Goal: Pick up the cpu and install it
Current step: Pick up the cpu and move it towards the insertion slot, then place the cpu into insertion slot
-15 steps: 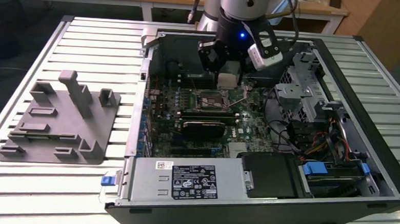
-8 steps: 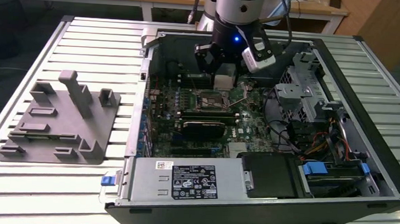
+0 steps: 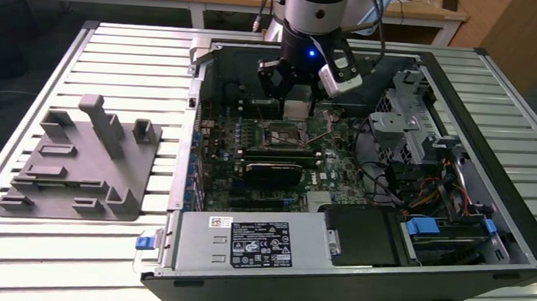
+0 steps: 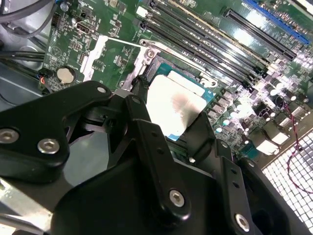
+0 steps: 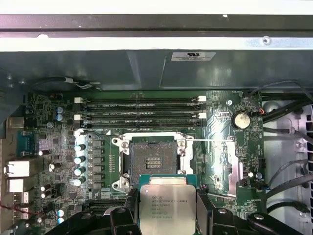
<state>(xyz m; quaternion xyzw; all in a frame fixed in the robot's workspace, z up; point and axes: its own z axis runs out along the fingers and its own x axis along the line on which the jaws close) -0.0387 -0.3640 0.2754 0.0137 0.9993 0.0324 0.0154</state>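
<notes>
The cpu (image 5: 167,205), a flat square chip with a pale silver top, sits between the black fingers (image 5: 204,208) of my gripper (image 5: 167,209), which is shut on its two opposite edges. It hangs a little above the motherboard, just beside the open black socket (image 5: 155,159) with its metal frame. In the second wrist view the cpu (image 4: 173,105) covers most of the socket (image 4: 146,55). In the exterior view my gripper (image 3: 295,105) holds the cpu (image 3: 295,110) inside the open computer case, above the socket (image 3: 284,134).
Memory slots (image 5: 139,112) lie beyond the socket. A black card (image 3: 272,170), the power supply (image 3: 250,242) and drive cables (image 3: 431,200) fill the case. The case walls (image 3: 197,105) ring the board. A grey fixture with posts (image 3: 84,161) stands on the table at the exterior view's left.
</notes>
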